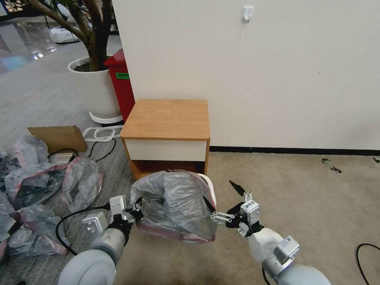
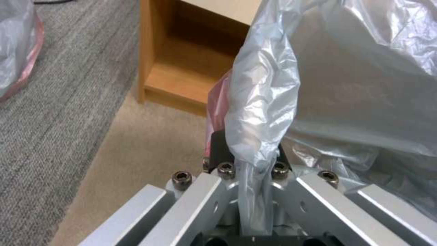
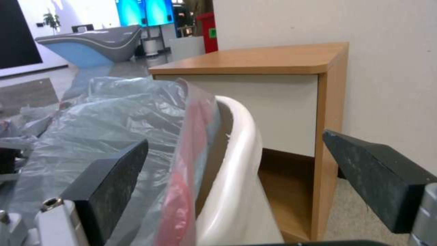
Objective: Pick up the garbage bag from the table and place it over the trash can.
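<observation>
The garbage bag (image 1: 174, 202), grey and translucent with a pink-red band, lies draped over the cream trash can (image 1: 211, 187), which stands on the carpet in front of the table (image 1: 166, 118). My left gripper (image 1: 133, 210) is shut on a gathered fold of the garbage bag (image 2: 259, 102) at its left side; the left wrist view shows the plastic pinched in the left gripper (image 2: 251, 164). My right gripper (image 1: 223, 196) is open at the bin's right side. In the right wrist view my right gripper (image 3: 245, 174) straddles the trash can's rolled rim (image 3: 241, 143) and the garbage bag's pink band (image 3: 191, 143).
A heap of similar grey-and-pink bags (image 1: 35, 186) covers the floor at the left, with a cardboard piece (image 1: 59, 136) behind it. A red bin (image 1: 120, 87) and a white planter (image 1: 95, 87) stand left of the table. A black cable (image 1: 366, 253) lies at the right.
</observation>
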Controlling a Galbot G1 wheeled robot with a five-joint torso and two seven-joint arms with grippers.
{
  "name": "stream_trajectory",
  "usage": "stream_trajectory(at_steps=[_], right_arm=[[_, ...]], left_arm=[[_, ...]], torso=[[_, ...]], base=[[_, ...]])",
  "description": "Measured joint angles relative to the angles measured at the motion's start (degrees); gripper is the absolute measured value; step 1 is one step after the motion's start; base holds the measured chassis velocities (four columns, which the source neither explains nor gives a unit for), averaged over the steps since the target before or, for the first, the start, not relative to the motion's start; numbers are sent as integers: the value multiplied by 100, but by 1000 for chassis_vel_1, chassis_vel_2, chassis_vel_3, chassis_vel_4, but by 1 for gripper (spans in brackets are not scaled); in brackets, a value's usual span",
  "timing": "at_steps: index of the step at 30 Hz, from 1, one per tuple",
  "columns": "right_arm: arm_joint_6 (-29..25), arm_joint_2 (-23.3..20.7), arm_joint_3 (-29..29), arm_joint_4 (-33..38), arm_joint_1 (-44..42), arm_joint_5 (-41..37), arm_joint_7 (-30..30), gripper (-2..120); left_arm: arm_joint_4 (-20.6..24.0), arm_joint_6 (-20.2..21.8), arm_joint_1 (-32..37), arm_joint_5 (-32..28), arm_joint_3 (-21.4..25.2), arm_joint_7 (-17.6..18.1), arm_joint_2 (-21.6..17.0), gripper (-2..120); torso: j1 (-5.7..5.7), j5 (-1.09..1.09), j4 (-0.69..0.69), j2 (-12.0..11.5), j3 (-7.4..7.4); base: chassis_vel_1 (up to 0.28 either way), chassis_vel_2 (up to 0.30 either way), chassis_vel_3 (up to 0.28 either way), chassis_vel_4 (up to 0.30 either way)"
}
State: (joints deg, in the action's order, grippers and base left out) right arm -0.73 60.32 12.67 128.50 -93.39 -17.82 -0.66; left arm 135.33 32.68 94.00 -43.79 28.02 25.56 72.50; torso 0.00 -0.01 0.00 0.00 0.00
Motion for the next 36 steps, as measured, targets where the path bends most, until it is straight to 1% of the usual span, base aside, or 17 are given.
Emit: stream_trajectory(at_steps=[2,4,5,8,9,10,11,12,13,14,15,19,20,24,25,28,36], right_arm=[[-20,68,-32,-49,55,69,2,94],[-41,165,-74,-109,133,211,34,86],[-41,165,-74,-109,133,211,34,86],[-133,246,-88,-225,193,479,61,72],[-155,255,-88,-239,197,516,62,69],[-155,255,-88,-239,197,516,62,69],[-211,279,-89,-273,202,599,66,63],[-227,291,-91,-285,202,630,71,59],[-240,306,-97,-291,197,659,74,52],[-246,313,-100,-291,193,677,74,49],[-246,313,-100,-291,193,677,74,49],[-276,363,-105,-291,187,750,75,30],[-276,363,-105,-291,187,750,75,30],[-293,390,-101,-290,173,790,71,14],[-293,390,-101,-290,173,790,71,14],[-315,397,-82,-276,161,809,67,0],[-347,454,-62,-274,196,844,74,0]], left_arm=[[5,-1,1,2,-13,-3,12,0],[14,-3,9,7,-34,-5,38,0],[14,-3,9,7,-34,-5,38,0],[20,-6,17,18,-50,-9,63,0],[20,-6,17,20,-51,-10,65,0],[20,-6,17,20,-51,-10,65,0],[20,-7,18,22,-51,-10,65,0],[20,-8,17,23,-50,-11,65,0],[18,-9,13,23,-48,-11,65,0],[15,-10,9,24,-46,-12,65,0],[15,-10,9,24,-46,-12,65,0],[3,-13,-1,23,-47,-14,69,0],[3,-13,-1,23,-47,-14,69,0],[-27,-14,-17,19,-50,-16,61,0],[-27,-14,-17,19,-50,-16,61,0],[-72,-14,-38,17,-53,-17,50,0],[-105,-14,-40,16,-100,-19,55,0]], torso=[[0,0,0,0,0],[0,0,0,0,0],[0,0,0,0,0],[0,0,0,0,0],[0,0,0,0,0],[0,0,0,0,0],[1,1,0,0,0],[0,0,0,0,0],[0,0,0,0,0],[0,1,0,0,0],[0,1,0,0,0],[0,0,0,0,0],[0,0,0,0,0],[0,1,0,0,0],[0,1,0,0,0],[0,1,0,0,0],[0,1,0,0,0]], base=[[0,0,0,0],[0,0,0,0],[0,0,0,0],[0,0,0,0],[0,0,0,0],[0,0,0,0],[0,0,0,0],[0,0,0,0],[0,0,0,0],[0,0,0,0],[0,0,0,0],[0,0,0,0],[0,0,0,0],[0,0,0,0],[0,0,0,0],[0,0,0,0],[0,0,0,0]])
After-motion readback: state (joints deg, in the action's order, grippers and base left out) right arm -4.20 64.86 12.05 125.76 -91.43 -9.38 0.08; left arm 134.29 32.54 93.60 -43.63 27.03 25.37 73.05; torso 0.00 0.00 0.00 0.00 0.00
